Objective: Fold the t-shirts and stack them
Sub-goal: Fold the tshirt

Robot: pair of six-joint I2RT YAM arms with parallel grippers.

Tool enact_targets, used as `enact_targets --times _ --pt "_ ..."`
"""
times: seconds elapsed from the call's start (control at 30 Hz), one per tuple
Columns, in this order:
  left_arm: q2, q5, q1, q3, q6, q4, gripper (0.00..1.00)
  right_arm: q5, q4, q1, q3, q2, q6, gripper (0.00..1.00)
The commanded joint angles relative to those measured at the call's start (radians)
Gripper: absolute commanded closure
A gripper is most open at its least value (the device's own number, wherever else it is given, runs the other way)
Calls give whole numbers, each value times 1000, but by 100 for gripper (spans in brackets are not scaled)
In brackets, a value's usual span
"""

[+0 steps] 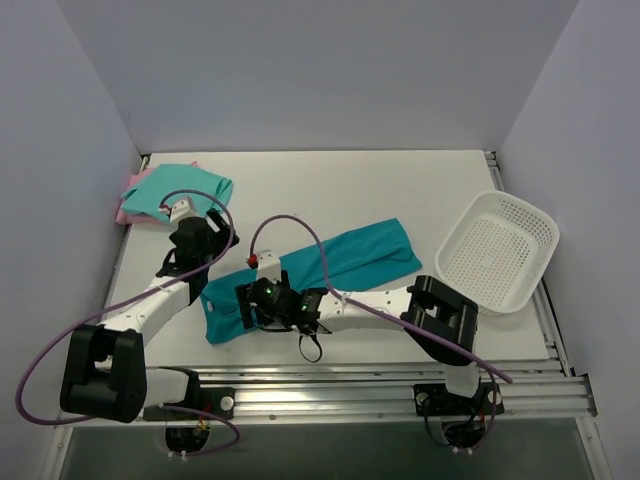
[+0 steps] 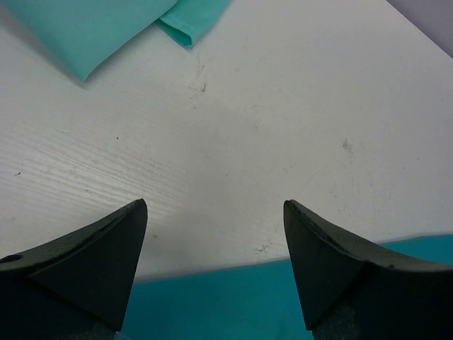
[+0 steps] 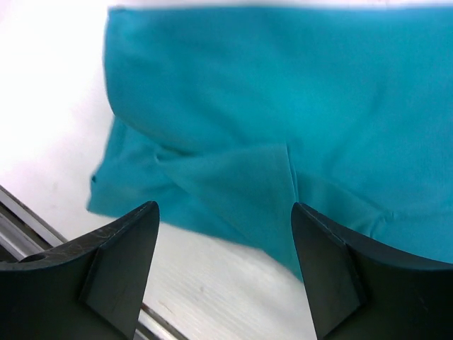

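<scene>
T-shirts are seen in two places on the white table [image 1: 330,190]. A teal t-shirt [image 1: 345,262] is laid out as a long folded strip near the middle of the table, slanted, with its left end close to the near edge. A mint t-shirt [image 1: 185,192] is folded in the far left corner. A pink t-shirt [image 1: 121,213] is tucked under it, and only a thin pink edge can be seen.

The right gripper [image 3: 225,212] is held just over the left end of the teal shirt. Its fingers are spread apart and nothing is held between them. A small fold of cloth is seen below it.

The left gripper [image 2: 214,212] is held over bare table between the teal shirt and the mint shirt. Its fingers are spread wide apart too, and nothing is gripped.

A white basket [image 1: 497,250] with small holes is set at the right edge of the table, tipped a little.
</scene>
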Motion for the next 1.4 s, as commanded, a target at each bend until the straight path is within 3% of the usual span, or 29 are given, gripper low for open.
enact_targets --times 0.0,0.17,0.8,1.0,1.2,1.37 --pt "0 -26 -3 7 9 23 14 35 -26 -24 89 47 -62 30" --pt "-3 -35 -3 9 18 13 14 10 -26 -43 146 81 -79 30" --pt "4 -24 -3 0 18 31 14 -42 21 -58 99 95 -56 37" --pt "-3 -24 -3 0 17 29 14 -71 43 -57 88 104 -53 51" --pt "2 -24 -3 1 17 31 14 -91 48 -55 92 119 -53 83" --pt "7 -21 -3 3 17 34 14 -95 51 -49 91 124 -55 90"
